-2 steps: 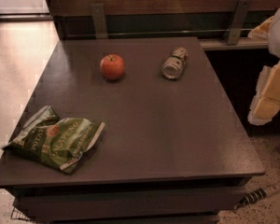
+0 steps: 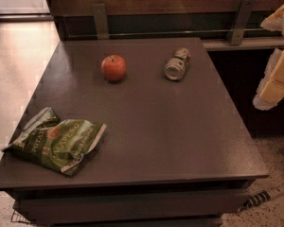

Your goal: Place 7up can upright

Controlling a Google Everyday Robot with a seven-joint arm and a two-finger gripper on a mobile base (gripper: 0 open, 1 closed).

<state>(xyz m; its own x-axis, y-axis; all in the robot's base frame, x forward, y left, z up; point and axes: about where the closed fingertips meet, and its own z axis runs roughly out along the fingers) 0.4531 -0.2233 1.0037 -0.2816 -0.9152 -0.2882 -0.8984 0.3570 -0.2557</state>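
Note:
The 7up can (image 2: 176, 64) lies on its side at the far right of the dark table (image 2: 170, 136), its shiny round end turned toward the camera. My gripper (image 2: 274, 82) shows as white and yellowish parts at the right edge of the camera view, off the table's right side. It hangs well to the right of the can and touches nothing.
A red apple (image 2: 114, 67) stands left of the can. A green chip bag (image 2: 57, 140) lies near the table's front left corner. A rail with metal brackets (image 2: 100, 20) runs behind the table. Speckled floor lies left and right.
The gripper at the right edge has risen slightly. The can, apple and bag have not moved.

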